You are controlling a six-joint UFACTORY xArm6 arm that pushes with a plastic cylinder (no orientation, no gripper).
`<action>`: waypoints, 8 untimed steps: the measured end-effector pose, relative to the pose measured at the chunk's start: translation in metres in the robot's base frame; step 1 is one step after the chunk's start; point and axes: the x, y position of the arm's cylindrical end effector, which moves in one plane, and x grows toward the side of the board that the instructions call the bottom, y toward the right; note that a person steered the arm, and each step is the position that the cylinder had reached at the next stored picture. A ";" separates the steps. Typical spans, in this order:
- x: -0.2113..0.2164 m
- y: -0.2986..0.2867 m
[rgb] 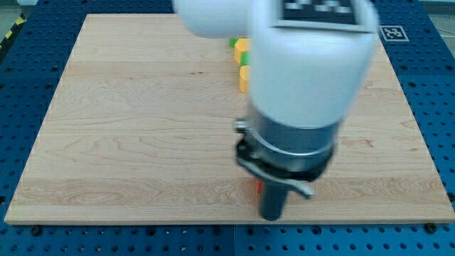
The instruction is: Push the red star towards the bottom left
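Note:
Only a small red sliver [259, 188] shows, just left of the dark rod near the board's bottom edge; its shape cannot be made out, as the arm hides most of it. My tip [273, 216] is at the view's bottom centre-right, right beside this red piece and seemingly touching it. The large white and grey arm body covers the board's middle and upper right.
Near the view's top, partly hidden by the arm, sit a yellow block [242, 47] with a green block [232, 43] at its left, another green piece [244, 60] below, and a yellow block [244, 79]. The wooden board [128, 142] ends close below my tip.

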 end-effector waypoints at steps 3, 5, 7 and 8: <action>-0.029 0.052; -0.037 -0.054; -0.041 -0.015; -0.063 -0.024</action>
